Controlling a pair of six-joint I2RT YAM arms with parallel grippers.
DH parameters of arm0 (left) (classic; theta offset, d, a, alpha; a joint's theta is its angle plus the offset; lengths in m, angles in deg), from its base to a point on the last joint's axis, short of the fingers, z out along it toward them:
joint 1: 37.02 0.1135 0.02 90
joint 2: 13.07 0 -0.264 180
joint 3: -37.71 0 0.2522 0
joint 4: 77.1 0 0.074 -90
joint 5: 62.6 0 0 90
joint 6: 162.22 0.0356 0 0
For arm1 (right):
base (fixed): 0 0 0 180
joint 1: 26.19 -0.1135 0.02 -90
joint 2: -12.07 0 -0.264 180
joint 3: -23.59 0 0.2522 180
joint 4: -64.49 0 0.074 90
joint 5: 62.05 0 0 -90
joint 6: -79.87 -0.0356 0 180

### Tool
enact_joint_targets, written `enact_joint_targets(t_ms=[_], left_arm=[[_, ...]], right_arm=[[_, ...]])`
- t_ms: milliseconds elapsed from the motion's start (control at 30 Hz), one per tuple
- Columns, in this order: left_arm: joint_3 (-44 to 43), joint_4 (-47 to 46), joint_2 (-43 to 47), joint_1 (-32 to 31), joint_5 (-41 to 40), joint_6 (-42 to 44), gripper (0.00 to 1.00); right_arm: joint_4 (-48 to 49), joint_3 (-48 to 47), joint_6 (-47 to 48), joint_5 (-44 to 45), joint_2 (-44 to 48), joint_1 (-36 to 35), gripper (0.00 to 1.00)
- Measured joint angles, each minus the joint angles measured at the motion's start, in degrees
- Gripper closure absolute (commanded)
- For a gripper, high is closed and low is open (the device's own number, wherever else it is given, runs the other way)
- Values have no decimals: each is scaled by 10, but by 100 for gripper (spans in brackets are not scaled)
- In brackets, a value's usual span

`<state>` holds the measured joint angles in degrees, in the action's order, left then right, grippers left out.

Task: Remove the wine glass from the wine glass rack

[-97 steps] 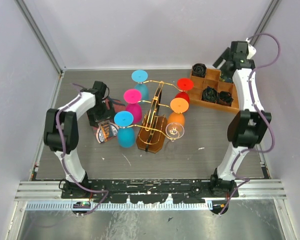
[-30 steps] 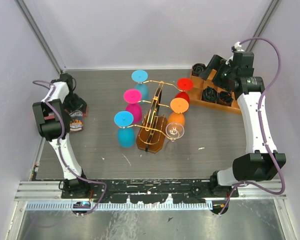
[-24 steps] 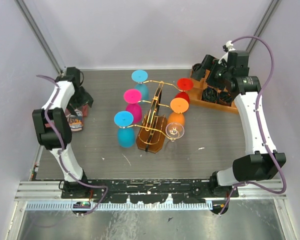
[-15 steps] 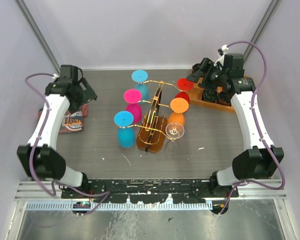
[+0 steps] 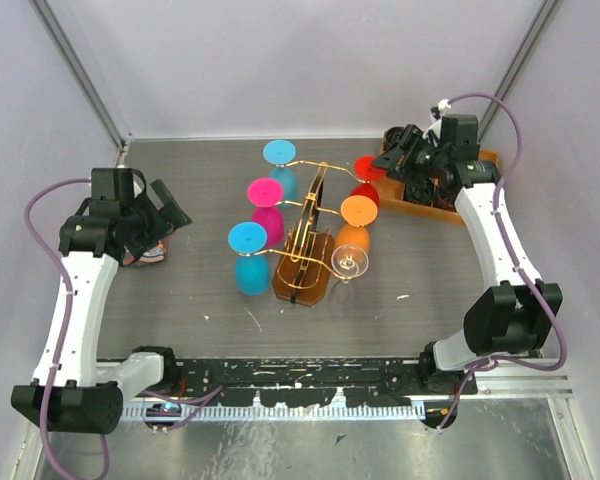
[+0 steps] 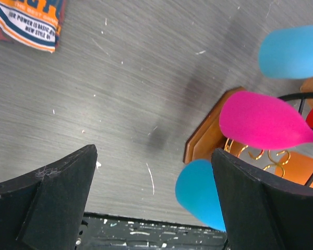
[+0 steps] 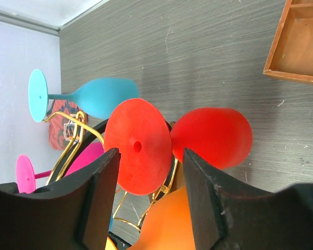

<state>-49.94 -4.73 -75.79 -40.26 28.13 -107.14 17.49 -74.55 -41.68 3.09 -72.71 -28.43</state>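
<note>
Black fingers (image 7: 96,208) of the right gripper (image 7: 151,151) are set either side of the round foot (image 7: 138,146) of the red glass (image 7: 214,135), partly parted. Whether the foot is actually pinched cannot be told. That glass is hung upside down on the far right arm of the rack (image 5: 305,250), foot up and bowl toward the table (image 5: 180,290). Just beside this gripper, at the table's far right corner, a wooden tray (image 7: 302,47) is placed.

The left gripper (image 6: 154,208) is spread wide and empty over the table's left side, well apart from the rack. To its right a pink glass (image 6: 261,122), a blue glass (image 6: 297,52) and a second blue glass (image 6: 198,192) are seen, hung on the rack's left arms. A printed packet (image 6: 28,23) is laid near the left edge. An orange glass (image 5: 355,225) is hung just nearer than the red one, and a clear glass (image 5: 349,263) at the rack's near right. The rack is stood mid-table on its brown base (image 5: 302,285).
</note>
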Motion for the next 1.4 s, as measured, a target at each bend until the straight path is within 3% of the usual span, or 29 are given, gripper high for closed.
enact_joint_targets(t_ms=[100,267,367,900,1400], left_arm=[[5,14,10,0,14,-1,2],[4,38,34,0,35,-3,1],[-4,55,44,0,41,-3,2],[-8,62,61,0,67,-16,1],[8,64,66,0,78,-18,1]], right_arm=[[20,15,-10,-13,-3,0,57],[39,24,-24,-33,-11,0,90],[63,24,-37,-44,-12,2,99],[97,35,-67,-73,-7,3,99],[94,94,-76,-80,70,6,99]])
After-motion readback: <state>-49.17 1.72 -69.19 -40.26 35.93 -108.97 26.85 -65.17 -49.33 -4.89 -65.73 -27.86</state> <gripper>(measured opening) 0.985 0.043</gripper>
